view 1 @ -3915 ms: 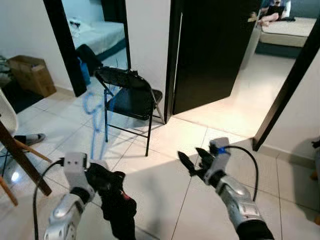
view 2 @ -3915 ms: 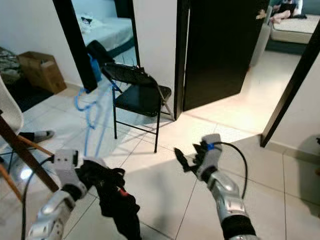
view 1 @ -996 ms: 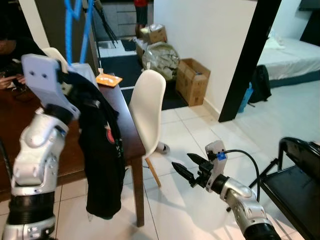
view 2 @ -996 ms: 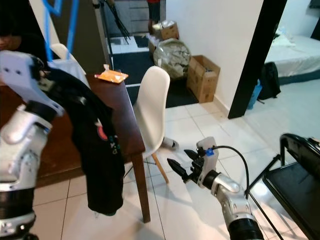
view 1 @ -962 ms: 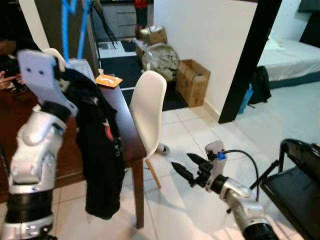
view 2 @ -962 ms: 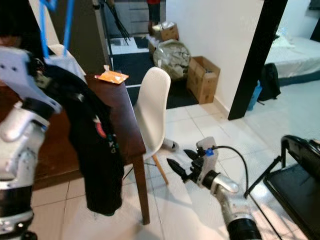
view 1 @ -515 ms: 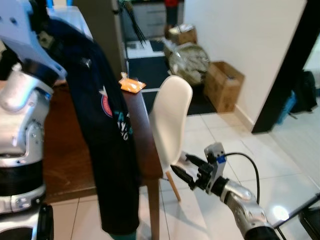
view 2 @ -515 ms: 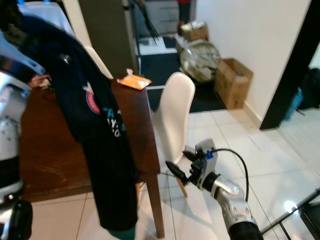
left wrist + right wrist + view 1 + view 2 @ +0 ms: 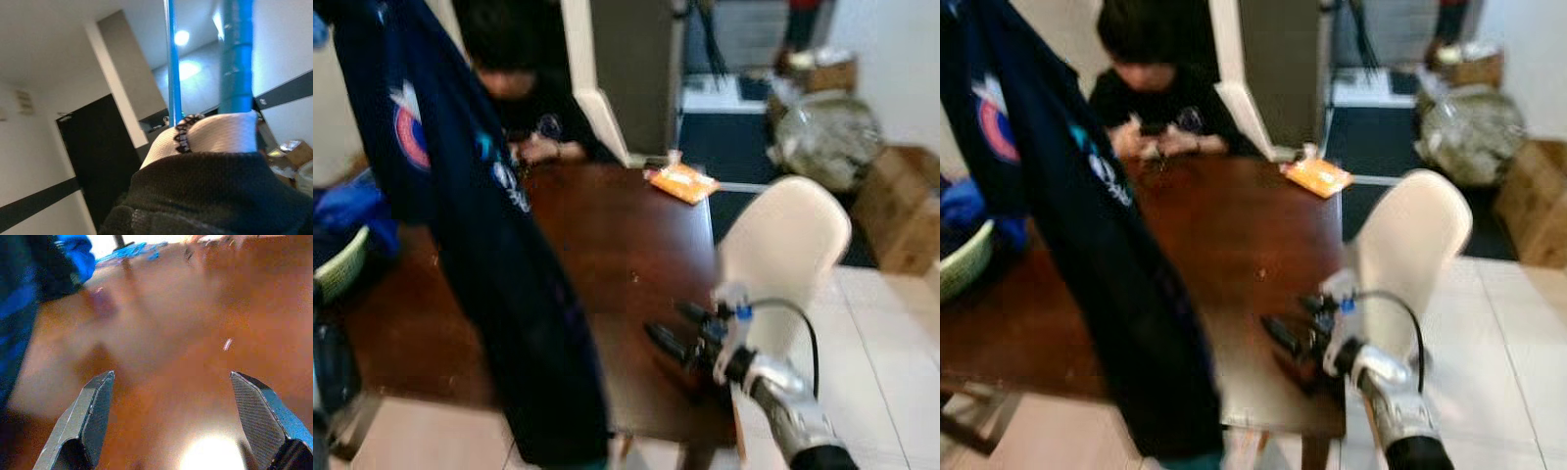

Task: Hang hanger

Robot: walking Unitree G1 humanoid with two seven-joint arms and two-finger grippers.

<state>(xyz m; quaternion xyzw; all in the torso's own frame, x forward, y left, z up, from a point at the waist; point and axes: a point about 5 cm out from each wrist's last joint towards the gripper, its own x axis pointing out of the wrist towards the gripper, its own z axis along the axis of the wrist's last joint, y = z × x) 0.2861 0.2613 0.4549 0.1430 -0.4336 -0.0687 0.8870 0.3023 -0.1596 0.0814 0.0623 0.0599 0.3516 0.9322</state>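
Note:
A dark navy garment (image 9: 499, 294) with a round red badge hangs high at my left, over the near edge of a brown table (image 9: 617, 235). It sits on a blue hanger (image 9: 237, 58). In the left wrist view the hanger's stem rises out of the garment's white collar (image 9: 215, 134), close before the camera. My left gripper holds the hanger up, and its fingers are above the head views. My right gripper (image 9: 674, 328) is open and holds nothing. It hovers low over the table's near right corner, fingers (image 9: 90, 416) spread wide above the wood.
A person (image 9: 524, 108) sits at the table's far side, hands on the top. A white chair (image 9: 783, 255) stands at the right end. An orange packet (image 9: 677, 182) lies on the table. A green basket (image 9: 337, 269) is at the left and a cardboard box (image 9: 901, 211) at the far right.
The view has swung left to face the table, and the seated person has come into sight. The garment now hangs higher. The right gripper remains open.

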